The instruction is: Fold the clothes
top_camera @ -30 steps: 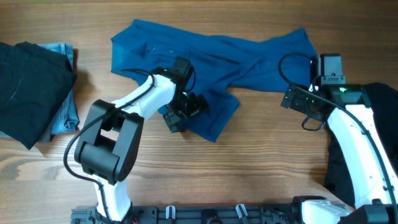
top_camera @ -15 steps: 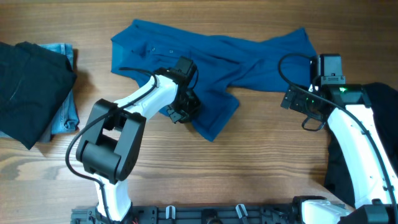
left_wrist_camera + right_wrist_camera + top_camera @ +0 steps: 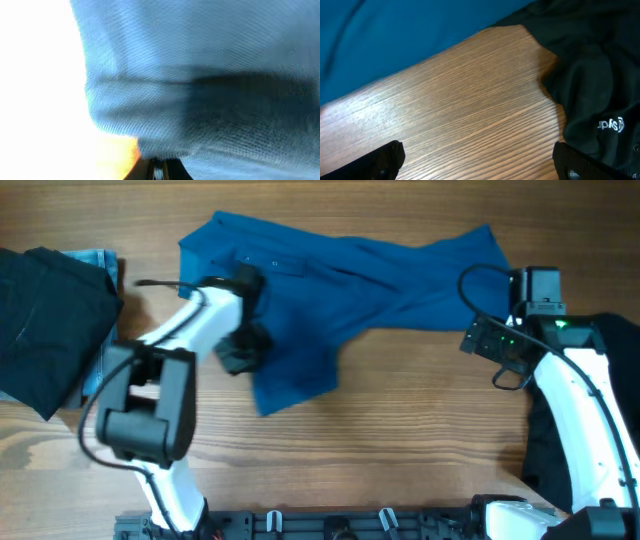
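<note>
The teal-blue shirt (image 3: 350, 270) lies spread across the back of the table, and a lower flap of it (image 3: 295, 375) is bunched toward the left. My left gripper (image 3: 240, 350) is shut on that flap's left edge. In the left wrist view teal fabric (image 3: 200, 75) fills the frame above the closed jaws. My right gripper (image 3: 532, 288) hovers by the shirt's right end, open and empty (image 3: 480, 160) over bare wood. The shirt's edge (image 3: 395, 35) shows at the upper left of that view.
A black garment (image 3: 50, 310) lies on a light-blue denim piece (image 3: 108, 365) at the left edge. Another black garment (image 3: 610, 350) with white lettering (image 3: 592, 75) sits under the right arm. Wooden tabletop (image 3: 400, 440) shows in front.
My left gripper shut on the shirt's lower flap and pulled it leftward. The flap now lies further left. The right arm has hardly moved.
</note>
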